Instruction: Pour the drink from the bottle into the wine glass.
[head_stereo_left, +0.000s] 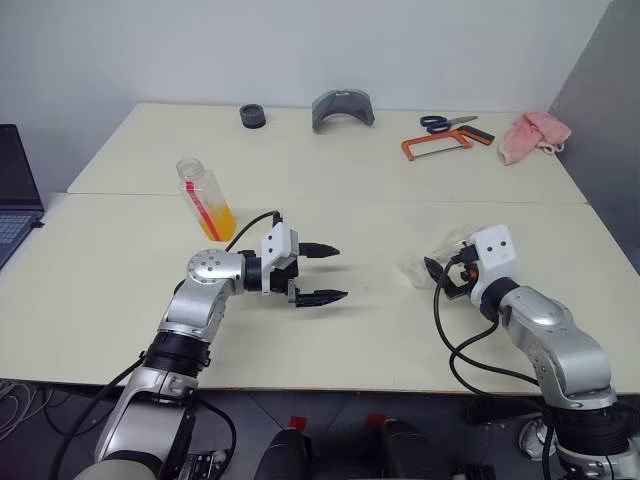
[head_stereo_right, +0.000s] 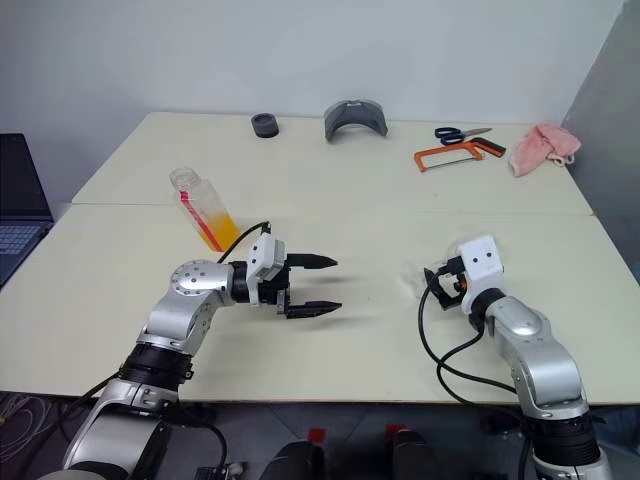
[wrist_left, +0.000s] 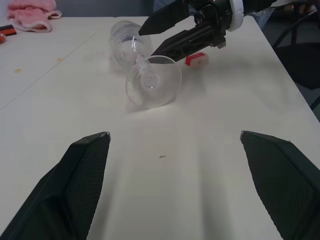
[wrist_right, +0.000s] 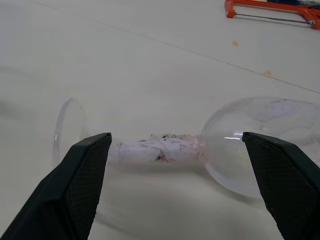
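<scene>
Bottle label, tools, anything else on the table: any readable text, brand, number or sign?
None readable.
Small clear plastic bottle with orange drink: its red vertical label stripe carries no legible print, too small to tell.
Orange-framed hacksaw: no marking legible.
Blue-handled scissors: no marking legible.
Clear stemmed wine glass lying on its side: pale wrap on the stem with dark smudges, no letters.
Small red-and-white piece beside the glass: no text visible.
</scene>
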